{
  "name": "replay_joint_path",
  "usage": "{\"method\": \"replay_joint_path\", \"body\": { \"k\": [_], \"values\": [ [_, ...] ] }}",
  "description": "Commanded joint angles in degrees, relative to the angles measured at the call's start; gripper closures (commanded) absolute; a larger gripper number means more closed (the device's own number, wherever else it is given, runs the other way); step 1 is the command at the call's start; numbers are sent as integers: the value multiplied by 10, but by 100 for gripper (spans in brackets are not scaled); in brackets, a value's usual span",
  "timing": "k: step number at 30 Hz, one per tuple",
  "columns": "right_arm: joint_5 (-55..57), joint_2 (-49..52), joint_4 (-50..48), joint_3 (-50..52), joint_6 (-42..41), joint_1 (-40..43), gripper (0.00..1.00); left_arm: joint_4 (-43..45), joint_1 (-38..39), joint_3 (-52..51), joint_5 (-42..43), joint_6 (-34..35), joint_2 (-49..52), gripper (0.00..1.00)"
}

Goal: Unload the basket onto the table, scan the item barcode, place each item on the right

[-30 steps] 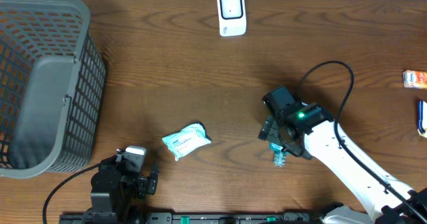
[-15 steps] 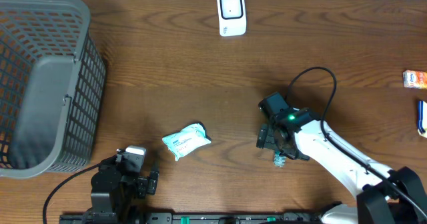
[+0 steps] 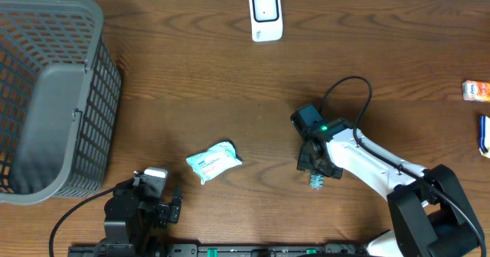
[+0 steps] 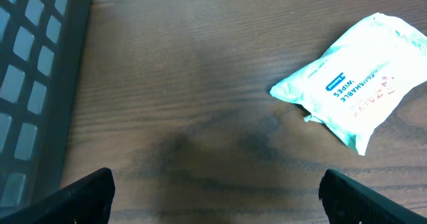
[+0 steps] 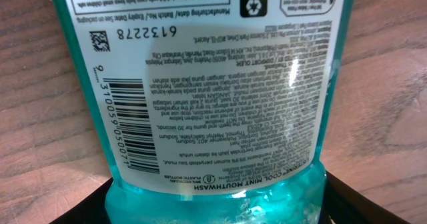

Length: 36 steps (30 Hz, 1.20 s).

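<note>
Barely started. Straddled the mouthwash bottle (image 5: 220,84), flat on the table (image 3: 191,81) with barcode up, with the right gripper (image 3: 317,167); closed on it. Held the left gripper (image 4: 213,201) wide, empty. Left undone: lifting, presenting to the scanner (image 3: 266,16), well apart.

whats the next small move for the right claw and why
Probably lift the mouthwash bottle with the right claw. The bottle lies on the table between its fingers, barcode facing the wrist camera, and the scanner stands far off across the table; the claw has already closed on the bottle.
</note>
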<state>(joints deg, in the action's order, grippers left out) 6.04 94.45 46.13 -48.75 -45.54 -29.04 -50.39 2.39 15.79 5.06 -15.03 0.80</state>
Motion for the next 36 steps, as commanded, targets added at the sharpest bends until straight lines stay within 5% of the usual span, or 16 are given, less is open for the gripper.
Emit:
{"method": "replay_joint_path", "body": {
  "k": [1,20,36],
  "values": [
    [-57,26,0,-10,16,3,51,-18,-2,-7,3,1,-2,2],
    [-451,25,19,-193,38,52,62,-18,-2,-7,3,1,-2,2],
    [-549,25,29,-193,43,134,69,-18,-2,-7,3,1,-2,2]
  ]
}}
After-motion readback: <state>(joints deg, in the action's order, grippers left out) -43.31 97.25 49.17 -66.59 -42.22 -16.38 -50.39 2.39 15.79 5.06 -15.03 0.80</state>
